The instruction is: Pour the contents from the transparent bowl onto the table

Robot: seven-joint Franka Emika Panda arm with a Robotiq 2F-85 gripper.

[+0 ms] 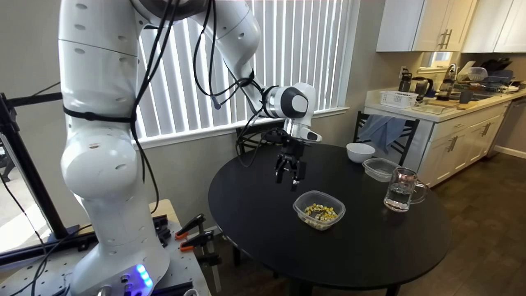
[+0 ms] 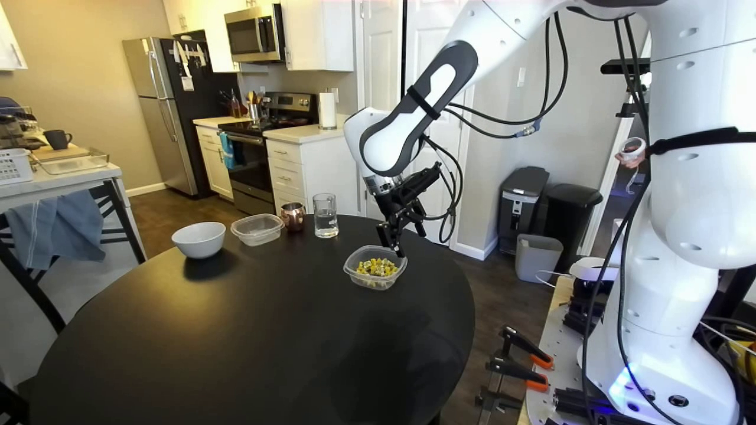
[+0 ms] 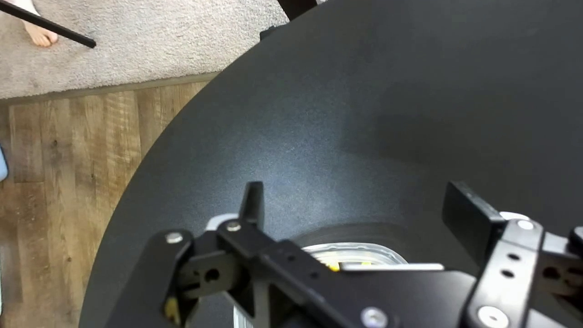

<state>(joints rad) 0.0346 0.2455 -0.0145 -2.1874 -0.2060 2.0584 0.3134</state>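
Note:
The transparent bowl, a squarish clear container, stands upright on the table in both exterior views [image 1: 314, 197] [image 2: 357, 260]. The contents [image 1: 320, 213] [image 2: 378, 267], a heap of yellowish bits, lie inside it. The table [image 1: 370, 250] [image 2: 236, 336] is round and matte black. My gripper [image 1: 288, 179] [image 2: 394, 243] is open and empty above the table, beside and a little higher than the bowl. In the wrist view the gripper's fingers [image 3: 355, 200] are wide apart. There the bowl's rim [image 3: 360, 248] and a few bits [image 3: 333, 266] show below; the gripper hides the rest.
A white bowl [image 1: 360, 153] [image 2: 199, 241], a second clear container [image 1: 381, 169] [image 2: 258, 230], a tall clear glass mug [image 1: 398, 195] [image 2: 325, 219] and a copper mug [image 2: 293, 216] stand on the table. A chair with a blue cloth [image 1: 382, 130] stands at the table's edge.

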